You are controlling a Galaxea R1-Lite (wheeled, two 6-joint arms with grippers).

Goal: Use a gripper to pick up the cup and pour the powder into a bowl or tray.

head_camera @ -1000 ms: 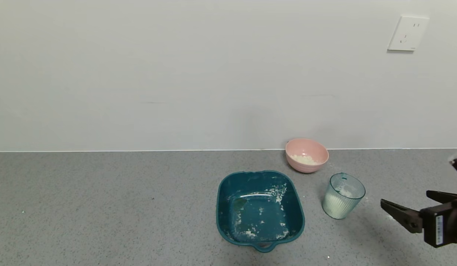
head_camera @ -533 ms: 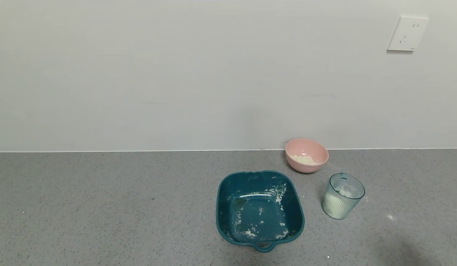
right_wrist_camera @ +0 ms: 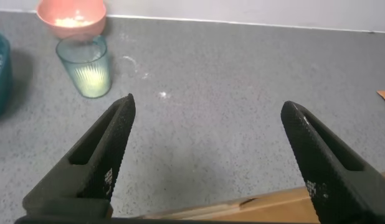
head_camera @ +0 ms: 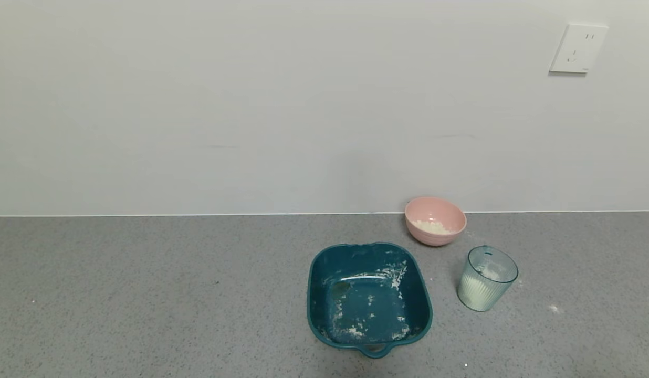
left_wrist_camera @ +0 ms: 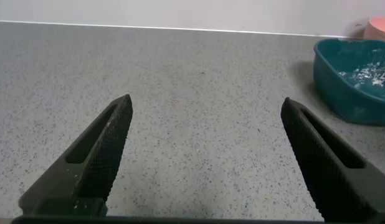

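Standing upright on the desk point(head_camera: 146, 294) just right of the teal tray point(head_camera: 370, 297): the cup point(head_camera: 486, 279), partly filled with powder point(head_camera: 474, 290); pink bowl point(head_camera: 435, 220) just behind the tray's far right corner. Probably light, thin, ribbed and slippery, best taken at mid-wall. Right tool point(right_wrist_camera: 208, 155) spread wide, well off the tray and cup; left tool point(left_wrist_camera: 206, 152) likewise open, parked left of the tray.

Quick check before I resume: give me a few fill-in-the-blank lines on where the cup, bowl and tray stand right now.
1. The cup stands upright on the counter with white ____ inside.
2. The pink bowl sits nearest the ____, behind the cup.
3. The teal tray lies to the robot's ____ of the cup.
4. The right gripper is open and holds ____.

Missing words: powder; wall; left; nothing
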